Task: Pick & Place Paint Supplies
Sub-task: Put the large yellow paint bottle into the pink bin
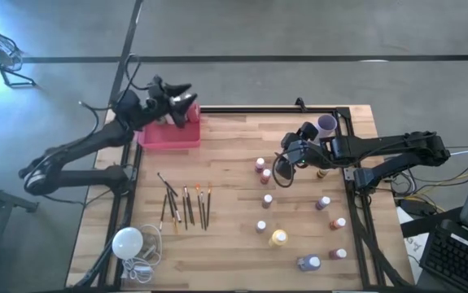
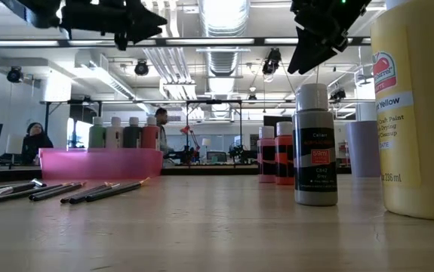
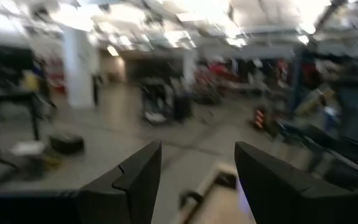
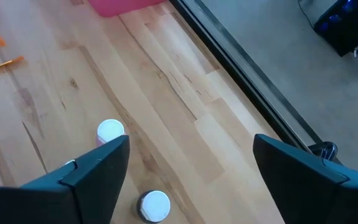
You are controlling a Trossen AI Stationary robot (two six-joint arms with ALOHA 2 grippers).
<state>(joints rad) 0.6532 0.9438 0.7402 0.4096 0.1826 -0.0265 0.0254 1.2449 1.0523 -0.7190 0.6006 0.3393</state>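
Pink tray (image 1: 169, 135) at the counter's far left corner already holds bottles with the left hand (image 1: 186, 104), fingers apart, above it, while the right hand (image 1: 285, 159), spread empty, must drop onto the pink bottles (image 1: 261, 167) well right of that tray.

One camera hangs overhead, looking straight down on the whole table (image 1: 242, 236). Another sits at tabletop level, close behind a yellow bottle (image 2: 417, 106), facing the room. Both catch the pink bin (image 1: 170, 135). Each wrist camera peers past its own fingers.
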